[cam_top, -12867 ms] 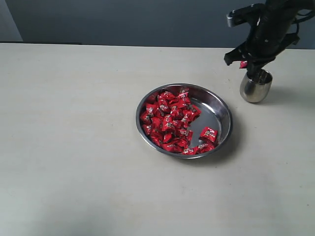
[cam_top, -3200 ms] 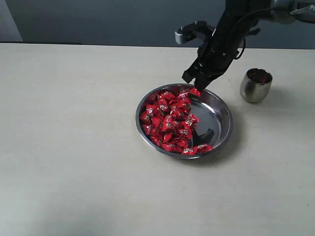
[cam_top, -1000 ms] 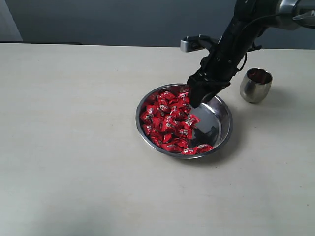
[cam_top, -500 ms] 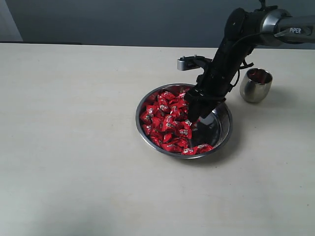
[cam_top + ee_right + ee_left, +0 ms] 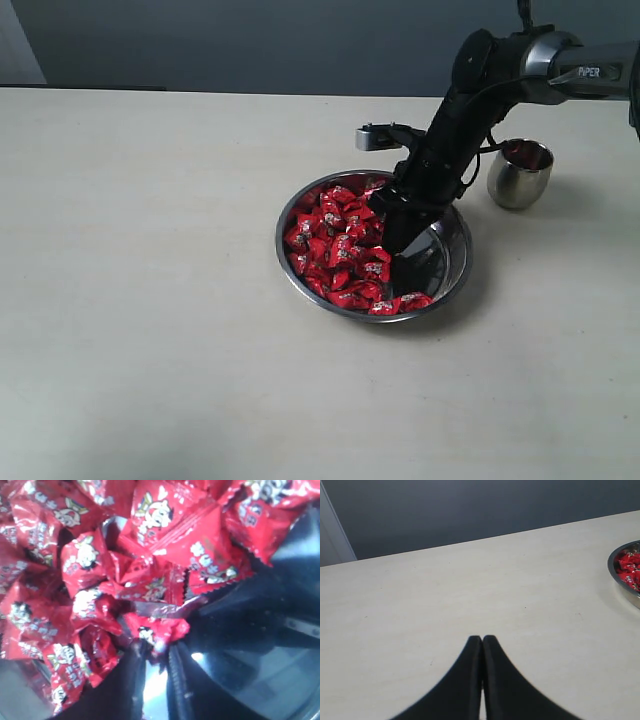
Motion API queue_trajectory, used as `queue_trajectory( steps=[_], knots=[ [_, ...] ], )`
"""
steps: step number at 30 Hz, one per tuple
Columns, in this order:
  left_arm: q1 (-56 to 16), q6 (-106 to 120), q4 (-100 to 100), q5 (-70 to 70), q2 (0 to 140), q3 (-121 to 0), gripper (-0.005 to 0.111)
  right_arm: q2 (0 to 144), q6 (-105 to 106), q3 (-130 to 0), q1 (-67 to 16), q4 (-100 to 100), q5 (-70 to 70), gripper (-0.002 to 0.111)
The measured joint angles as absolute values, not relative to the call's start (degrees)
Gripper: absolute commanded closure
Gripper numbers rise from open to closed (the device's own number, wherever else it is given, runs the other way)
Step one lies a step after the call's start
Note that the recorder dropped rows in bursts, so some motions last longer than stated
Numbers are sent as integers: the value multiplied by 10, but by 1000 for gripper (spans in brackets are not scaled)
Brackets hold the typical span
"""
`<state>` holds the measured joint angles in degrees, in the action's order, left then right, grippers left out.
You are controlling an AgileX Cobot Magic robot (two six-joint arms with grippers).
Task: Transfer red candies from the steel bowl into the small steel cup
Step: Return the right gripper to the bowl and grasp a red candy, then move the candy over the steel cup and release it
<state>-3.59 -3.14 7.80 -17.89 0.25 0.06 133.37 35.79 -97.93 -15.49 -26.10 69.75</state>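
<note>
The steel bowl [image 5: 456, 282] sits mid-table with a heap of red candies [image 5: 335, 245] filling its left half. My right gripper [image 5: 392, 246] reaches down into the bowl at the heap's right edge. In the right wrist view its jaws [image 5: 156, 648] are closing on one red candy [image 5: 160, 628] at the pile's border, over bare steel [image 5: 260, 630]. The small steel cup [image 5: 520, 173] stands upright to the right of the bowl, something red showing inside. My left gripper [image 5: 482, 639] is shut and empty above bare table, with the bowl's rim [image 5: 614, 575] at that view's edge.
The pale table [image 5: 150, 300] stretches wide to the left and front of the bowl. A dark wall runs behind the table's far edge. The right arm [image 5: 480, 90] slants over the gap between bowl and cup.
The right gripper dropped from just above the heap into the bowl and its jaws went from shut to slightly open, closing on a candy. The left gripper shows no movement.
</note>
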Motion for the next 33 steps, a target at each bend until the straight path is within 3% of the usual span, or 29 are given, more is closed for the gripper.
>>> queue_trajectory(
  steps=[19, 33],
  knots=[
    [-36, -31, 78, -179, 2, 1, 106, 1221, 331, -979, -148, -174, 648, 109],
    [-36, -31, 78, -179, 2, 1, 106, 1190, 246, -979, -14, -136, 577, 109]
  ],
)
